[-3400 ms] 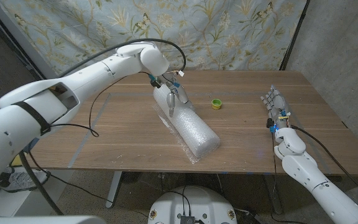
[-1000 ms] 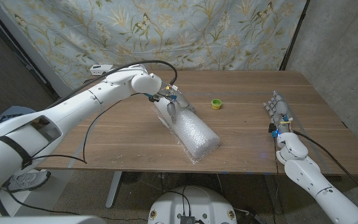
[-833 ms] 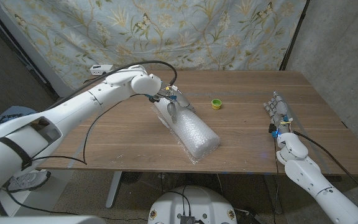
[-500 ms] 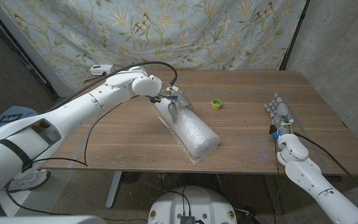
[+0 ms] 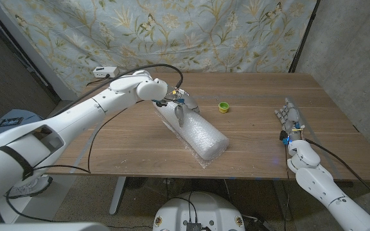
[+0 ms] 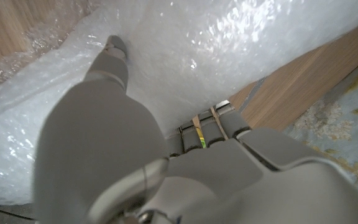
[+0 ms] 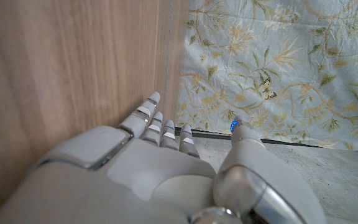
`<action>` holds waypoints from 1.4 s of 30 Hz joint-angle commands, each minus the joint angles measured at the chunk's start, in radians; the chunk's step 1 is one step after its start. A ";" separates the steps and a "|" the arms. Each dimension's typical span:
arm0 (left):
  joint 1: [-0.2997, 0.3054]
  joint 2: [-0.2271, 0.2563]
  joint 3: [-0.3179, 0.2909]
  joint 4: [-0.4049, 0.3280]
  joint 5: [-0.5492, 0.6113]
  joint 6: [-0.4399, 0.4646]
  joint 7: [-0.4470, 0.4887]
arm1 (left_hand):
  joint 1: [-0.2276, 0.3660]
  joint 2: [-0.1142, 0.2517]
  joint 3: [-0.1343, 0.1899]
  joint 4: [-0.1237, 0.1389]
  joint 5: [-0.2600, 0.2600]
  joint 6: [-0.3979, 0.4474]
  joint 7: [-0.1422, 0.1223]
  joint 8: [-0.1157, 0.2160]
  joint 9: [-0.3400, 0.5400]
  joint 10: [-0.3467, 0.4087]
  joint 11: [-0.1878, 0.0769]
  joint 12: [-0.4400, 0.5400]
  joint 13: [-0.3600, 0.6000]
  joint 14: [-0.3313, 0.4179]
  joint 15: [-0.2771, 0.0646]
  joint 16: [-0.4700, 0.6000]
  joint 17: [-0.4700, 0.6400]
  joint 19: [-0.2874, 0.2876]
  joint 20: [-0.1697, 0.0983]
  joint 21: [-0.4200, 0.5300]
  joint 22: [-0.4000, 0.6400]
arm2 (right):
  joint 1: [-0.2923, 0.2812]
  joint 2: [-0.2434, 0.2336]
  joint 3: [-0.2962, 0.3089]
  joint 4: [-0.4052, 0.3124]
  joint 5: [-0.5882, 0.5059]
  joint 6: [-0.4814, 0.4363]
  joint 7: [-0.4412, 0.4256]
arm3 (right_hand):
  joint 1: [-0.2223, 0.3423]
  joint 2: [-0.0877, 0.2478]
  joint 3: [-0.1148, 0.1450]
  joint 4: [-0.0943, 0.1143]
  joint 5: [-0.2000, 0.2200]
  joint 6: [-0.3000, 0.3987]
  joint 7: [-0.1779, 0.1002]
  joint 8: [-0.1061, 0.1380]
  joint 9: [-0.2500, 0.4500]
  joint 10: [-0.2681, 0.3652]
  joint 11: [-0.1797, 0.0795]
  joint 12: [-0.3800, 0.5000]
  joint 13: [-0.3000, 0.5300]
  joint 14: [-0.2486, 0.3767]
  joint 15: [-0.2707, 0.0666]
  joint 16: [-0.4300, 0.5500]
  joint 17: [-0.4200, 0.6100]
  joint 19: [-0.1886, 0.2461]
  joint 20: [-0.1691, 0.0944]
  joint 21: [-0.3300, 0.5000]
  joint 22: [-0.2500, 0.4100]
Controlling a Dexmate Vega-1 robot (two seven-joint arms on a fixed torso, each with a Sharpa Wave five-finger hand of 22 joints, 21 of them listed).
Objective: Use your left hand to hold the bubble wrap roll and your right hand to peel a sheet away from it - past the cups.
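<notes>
A white bubble wrap roll [image 5: 196, 130] lies slantwise on the middle of the wooden table [image 5: 127, 138], with a loose flap of sheet under its near end. My left hand [image 5: 178, 102] grips the roll's far end, fingers curled over the top; the left wrist view shows a finger [image 6: 112, 62] pressed into the bubble wrap [image 6: 229, 43]. My right hand [image 5: 289, 117] hovers above the table near the right edge, fingers straight and together, holding nothing, well apart from the roll. In the right wrist view the same hand [image 7: 160, 162] is seen against bare wood.
A small green and yellow cup [image 5: 223, 107] stands on the table between the roll and my right hand, toward the back. A floral cloth [image 5: 172, 32] hangs behind the table. A small white box [image 5: 103, 70] sits past the table's far left corner.
My right hand has drifted slightly nearer and to the right along the table edge. My left arm shifted a little while its hand stayed on the roll's far end.
</notes>
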 commanded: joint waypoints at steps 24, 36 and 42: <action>-0.003 0.006 -0.039 -0.059 -0.104 0.128 -0.081 | 0.035 0.068 0.024 0.019 0.023 0.104 -0.020 0.010 0.003 0.150 -0.094 0.019 0.081 0.247 -0.167 -0.066 -0.016 0.072 -0.054 0.071 -0.006 | -0.034 -0.008 0.019 -0.036 -0.001 -0.010 -0.031 | -0.007 0.000 0.008 0.001 -0.002 -0.003 -0.003 0.001 0.004 -0.005 -0.003 0.006 0.002 0.005 0.004 0.010 0.002 0.002 0.002 0.005 0.002; -0.006 0.006 -0.047 -0.081 -0.154 0.179 -0.103 | 0.026 0.072 0.022 0.023 0.026 0.107 -0.022 0.003 0.003 0.154 -0.085 0.015 0.086 0.248 -0.161 -0.075 -0.013 0.063 -0.050 0.077 -0.009 | -0.053 -0.013 0.029 -0.046 0.002 -0.010 -0.032 | -0.006 0.001 0.010 0.000 -0.002 -0.004 -0.003 0.001 0.004 -0.005 -0.002 0.007 0.002 0.006 0.003 0.011 0.002 0.002 0.002 0.005 0.002; -0.008 -0.002 -0.064 -0.096 -0.214 0.234 -0.126 | 0.024 0.074 0.022 0.022 0.027 0.113 -0.021 0.001 0.003 0.155 -0.083 0.013 0.088 0.252 -0.161 -0.075 -0.010 0.060 -0.049 0.080 -0.010 | -0.058 -0.019 0.034 -0.050 0.004 -0.011 -0.026 | -0.006 0.001 0.010 0.000 -0.002 -0.004 -0.003 0.002 0.004 -0.005 -0.003 0.007 0.003 0.006 0.003 0.011 0.002 0.002 0.002 0.005 0.002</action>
